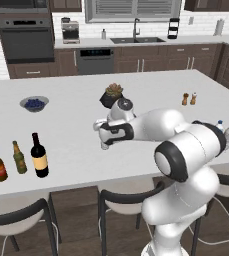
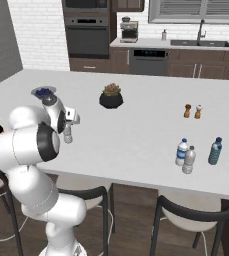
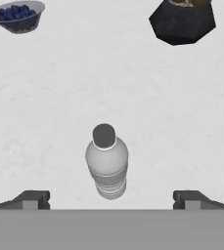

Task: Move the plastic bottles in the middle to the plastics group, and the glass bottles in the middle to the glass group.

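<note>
Fingertips of the gripper (image 3: 111, 200) sit spread wide open either side of a plain greyish bottle (image 3: 107, 161); next it needs lowering and squeezing.

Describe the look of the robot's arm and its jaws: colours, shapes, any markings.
The arm is glossy white, built of rounded, bulbous segments with dark grey to black rings and caps at the joints. The gripper ends in two small dark grey blocky tips. No cables, labels or markings show on it.

Bottle labels blurred — no legible text anywhere.
</note>
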### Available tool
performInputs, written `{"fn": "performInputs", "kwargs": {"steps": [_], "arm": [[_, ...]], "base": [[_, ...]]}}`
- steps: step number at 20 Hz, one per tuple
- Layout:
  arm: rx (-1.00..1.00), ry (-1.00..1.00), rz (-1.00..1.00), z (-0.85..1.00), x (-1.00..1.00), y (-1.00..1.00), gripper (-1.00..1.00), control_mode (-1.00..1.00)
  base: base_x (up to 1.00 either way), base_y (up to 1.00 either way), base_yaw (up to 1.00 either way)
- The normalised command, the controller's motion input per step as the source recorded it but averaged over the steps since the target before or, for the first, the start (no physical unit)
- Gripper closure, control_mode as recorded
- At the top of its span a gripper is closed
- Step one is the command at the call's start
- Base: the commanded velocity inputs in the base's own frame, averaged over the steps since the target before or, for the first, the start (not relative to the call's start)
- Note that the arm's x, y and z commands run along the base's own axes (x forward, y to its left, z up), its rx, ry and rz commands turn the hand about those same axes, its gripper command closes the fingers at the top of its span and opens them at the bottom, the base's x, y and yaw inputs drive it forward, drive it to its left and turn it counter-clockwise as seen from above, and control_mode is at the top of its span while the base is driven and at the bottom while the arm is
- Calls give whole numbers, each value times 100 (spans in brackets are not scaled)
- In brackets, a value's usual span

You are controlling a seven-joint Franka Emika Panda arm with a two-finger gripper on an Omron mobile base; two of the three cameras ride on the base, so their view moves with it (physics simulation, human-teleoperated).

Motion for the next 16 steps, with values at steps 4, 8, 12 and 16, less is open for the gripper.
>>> {"fn": "performInputs", "kwargs": {"steps": [4, 8, 12, 16], "arm": [[0, 0, 0, -11, 15, 12, -100, -100], [0, 1, 0, 0, 19, 8, -100, -100], [0, 3, 0, -3, 14, 0, -100, -100], [0, 4, 0, -13, 11, 0, -100, -100]], "base": [[0, 0, 0], [0, 0, 0], [0, 0, 0], [0, 0, 0]]}}
